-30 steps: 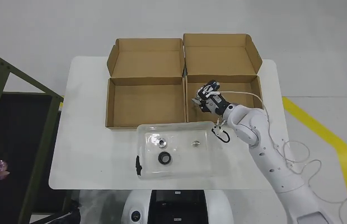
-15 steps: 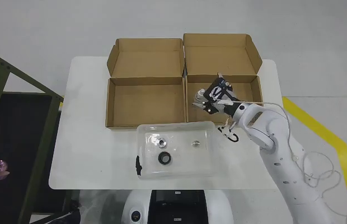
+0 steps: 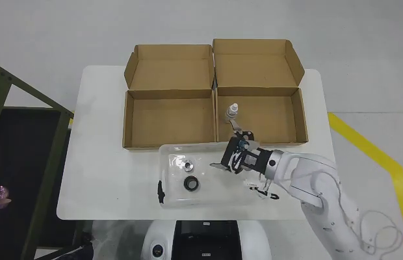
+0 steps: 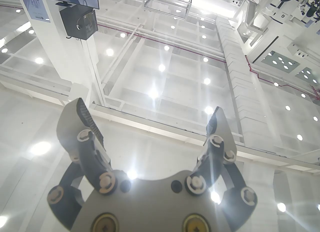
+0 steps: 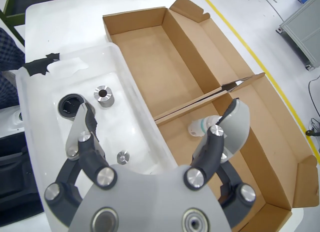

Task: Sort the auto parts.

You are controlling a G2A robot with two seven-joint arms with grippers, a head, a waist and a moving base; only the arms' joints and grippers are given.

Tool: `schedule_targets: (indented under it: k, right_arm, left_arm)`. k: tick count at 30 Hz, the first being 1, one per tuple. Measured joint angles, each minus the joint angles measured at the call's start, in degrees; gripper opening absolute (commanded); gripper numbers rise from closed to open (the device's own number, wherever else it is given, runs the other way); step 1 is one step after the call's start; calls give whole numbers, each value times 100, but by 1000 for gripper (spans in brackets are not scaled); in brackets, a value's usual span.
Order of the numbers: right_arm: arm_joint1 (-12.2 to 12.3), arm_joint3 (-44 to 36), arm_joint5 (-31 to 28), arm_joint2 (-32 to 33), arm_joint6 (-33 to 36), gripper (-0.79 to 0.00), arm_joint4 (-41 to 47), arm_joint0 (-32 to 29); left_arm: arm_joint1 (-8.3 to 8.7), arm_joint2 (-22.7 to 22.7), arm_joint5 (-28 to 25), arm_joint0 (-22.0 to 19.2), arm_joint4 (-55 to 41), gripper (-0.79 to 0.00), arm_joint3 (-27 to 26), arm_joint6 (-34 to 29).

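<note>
My right gripper hangs open and empty over the right end of the clear plastic tray. In the tray lie a black ring bearing, a metal cylinder and a small metal nut just below the gripper. A white bottle-shaped part lies in the right cardboard box, near its left wall. The left cardboard box holds nothing. My left gripper is open, pointing up at the ceiling.
Both boxes stand side by side behind the tray with their lids folded back. A piece of black tape sticks to the tray's left rim. A green-framed cart stands left of the white table.
The right gripper let go of the white part in the right box, then drew back toward me and now hovers over the tray.
</note>
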Motion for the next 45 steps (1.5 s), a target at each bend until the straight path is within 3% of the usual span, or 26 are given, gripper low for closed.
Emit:
schedule_targets:
  k: [16, 32, 35, 40, 45]
  right_arm:
    - [161, -29, -818, -107, 562, 0, -400, -419]
    - [187, 452, -631, -442, 1025, -6, -620, -128]
    - [189, 477, -590, -514, 1130, -43, -693, -84]
    - [202, 468, -545, -587, 1249, -228, -790, -73]
    - [206, 529, -507, -675, 1314, -314, -825, -33]
  left_arm:
    - [0, 0, 0, 0, 0, 0, 0, 0]
    - [0, 0, 0, 0, 0, 0, 0, 0]
    - [0, 0, 0, 0, 0, 0, 0, 0]
    - [0, 0, 0, 0, 0, 0, 0, 0]
    - [0, 0, 0, 0, 0, 0, 0, 0]
